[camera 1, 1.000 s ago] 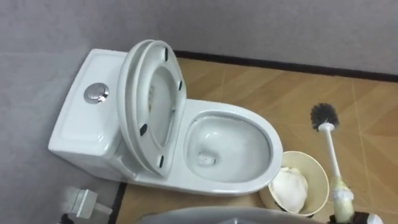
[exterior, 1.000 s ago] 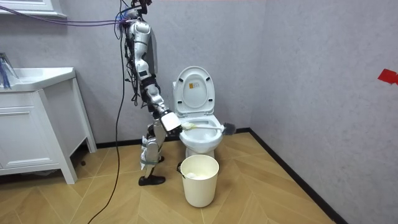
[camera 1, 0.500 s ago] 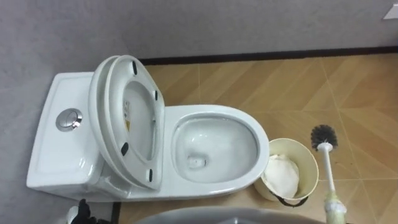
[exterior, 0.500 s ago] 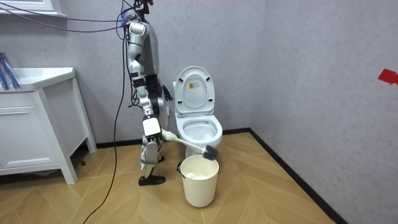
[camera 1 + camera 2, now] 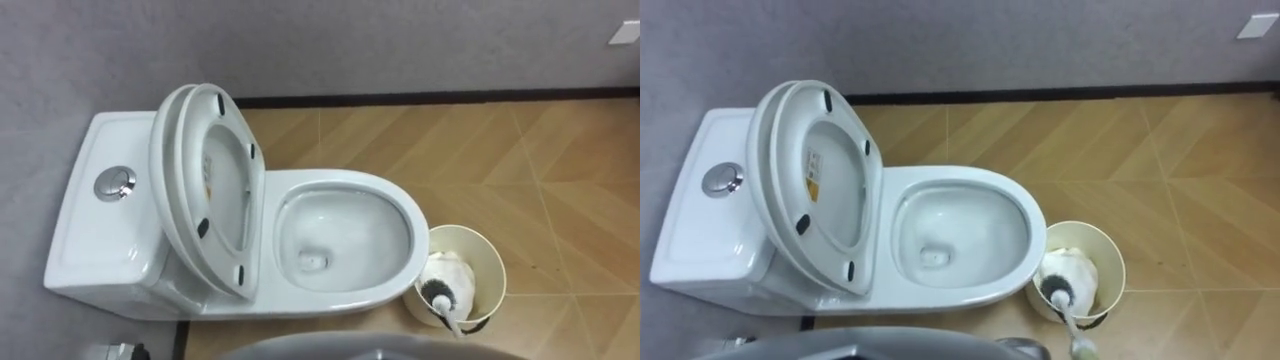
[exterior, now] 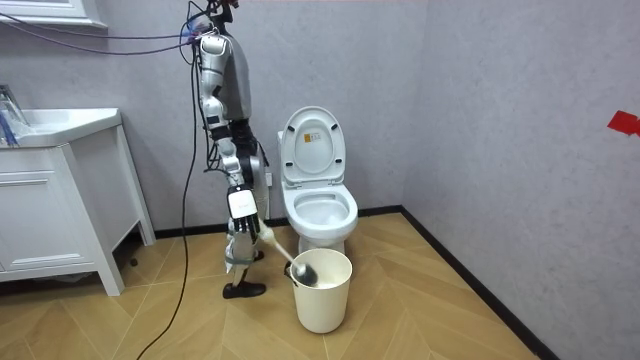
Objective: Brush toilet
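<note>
Room view shows the robot standing just beside the toilet (image 6: 318,205), on the room view's left of it. Its right robot hand (image 6: 243,205) hangs low by its leg, closed round the top end of the brush (image 6: 304,268). The handle slants down from the robot hand to a bin (image 6: 322,300) on the floor in front of the toilet. The black brush head sits inside the bin, lower than the robot hand and apart from it.

From the eye views, the bin stands just beside the toilet bowl. The brush head rests on something white (image 5: 1080,268) in it. The lid (image 5: 205,185) and seat stand up against the tank. A bit of the left robot hand (image 5: 120,352) peeks in at the bottom left. I cannot tell if it is open or closed.
</note>
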Robot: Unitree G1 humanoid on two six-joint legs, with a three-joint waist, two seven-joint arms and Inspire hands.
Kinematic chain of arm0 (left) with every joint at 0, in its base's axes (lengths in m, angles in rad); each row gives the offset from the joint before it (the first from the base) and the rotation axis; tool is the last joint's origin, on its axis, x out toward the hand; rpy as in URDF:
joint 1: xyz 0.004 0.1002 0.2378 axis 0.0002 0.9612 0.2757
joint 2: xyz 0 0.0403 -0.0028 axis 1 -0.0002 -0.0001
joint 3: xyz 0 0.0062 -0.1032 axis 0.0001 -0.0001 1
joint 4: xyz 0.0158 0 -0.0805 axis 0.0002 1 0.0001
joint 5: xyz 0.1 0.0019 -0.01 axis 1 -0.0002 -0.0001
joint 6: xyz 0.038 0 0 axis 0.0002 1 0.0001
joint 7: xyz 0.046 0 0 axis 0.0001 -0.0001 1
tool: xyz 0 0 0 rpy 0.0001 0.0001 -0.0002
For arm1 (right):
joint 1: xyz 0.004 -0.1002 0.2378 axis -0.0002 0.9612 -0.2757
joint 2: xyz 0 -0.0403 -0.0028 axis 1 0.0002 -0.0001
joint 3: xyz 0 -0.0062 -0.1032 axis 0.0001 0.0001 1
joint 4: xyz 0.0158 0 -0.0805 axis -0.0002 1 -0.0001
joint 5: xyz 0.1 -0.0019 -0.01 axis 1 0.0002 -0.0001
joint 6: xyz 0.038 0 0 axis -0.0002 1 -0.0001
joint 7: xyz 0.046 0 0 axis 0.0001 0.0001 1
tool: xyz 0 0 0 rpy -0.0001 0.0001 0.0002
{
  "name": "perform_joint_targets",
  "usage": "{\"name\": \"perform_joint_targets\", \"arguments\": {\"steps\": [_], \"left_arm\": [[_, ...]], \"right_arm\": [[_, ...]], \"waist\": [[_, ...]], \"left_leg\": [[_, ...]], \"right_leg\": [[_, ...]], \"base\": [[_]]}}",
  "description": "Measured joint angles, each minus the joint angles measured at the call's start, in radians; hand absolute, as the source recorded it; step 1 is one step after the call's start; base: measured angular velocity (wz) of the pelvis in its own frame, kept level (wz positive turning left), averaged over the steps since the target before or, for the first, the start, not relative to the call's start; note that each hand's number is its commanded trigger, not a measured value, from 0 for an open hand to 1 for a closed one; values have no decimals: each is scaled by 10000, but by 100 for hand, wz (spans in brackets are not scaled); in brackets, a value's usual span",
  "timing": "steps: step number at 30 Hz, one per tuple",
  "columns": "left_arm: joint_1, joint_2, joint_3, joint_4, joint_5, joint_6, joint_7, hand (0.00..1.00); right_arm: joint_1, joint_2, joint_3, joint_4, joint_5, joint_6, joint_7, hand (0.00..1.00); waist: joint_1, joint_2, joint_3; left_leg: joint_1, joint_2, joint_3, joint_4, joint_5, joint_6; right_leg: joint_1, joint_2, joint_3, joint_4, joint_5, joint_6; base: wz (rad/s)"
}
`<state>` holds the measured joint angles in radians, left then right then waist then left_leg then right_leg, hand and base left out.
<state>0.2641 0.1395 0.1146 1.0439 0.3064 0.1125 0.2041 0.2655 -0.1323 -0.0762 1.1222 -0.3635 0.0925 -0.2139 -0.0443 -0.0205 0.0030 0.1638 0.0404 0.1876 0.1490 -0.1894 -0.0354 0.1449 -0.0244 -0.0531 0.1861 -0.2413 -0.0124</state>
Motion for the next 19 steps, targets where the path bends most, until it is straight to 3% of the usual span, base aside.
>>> {"name": "perform_joint_targets", "arguments": {"steps": [8,19], "left_arm": [[122,-34,1,106,33,190,-32,0],[119,-88,3,258,297,351,-822,0]], "right_arm": [[-34,65,150,189,165,393,905,0],[-136,271,130,814,193,662,2313,0]], "waist": [[-22,-37,-47],[-39,-39,-45]], "left_leg": [[37,-2,7,0,-1,1],[140,0,-44,0,-1,2]], "right_leg": [[2,-9,-22,29,37,2],[144,-15,-34,1,44,6]], "base": [[-2],[1]]}}
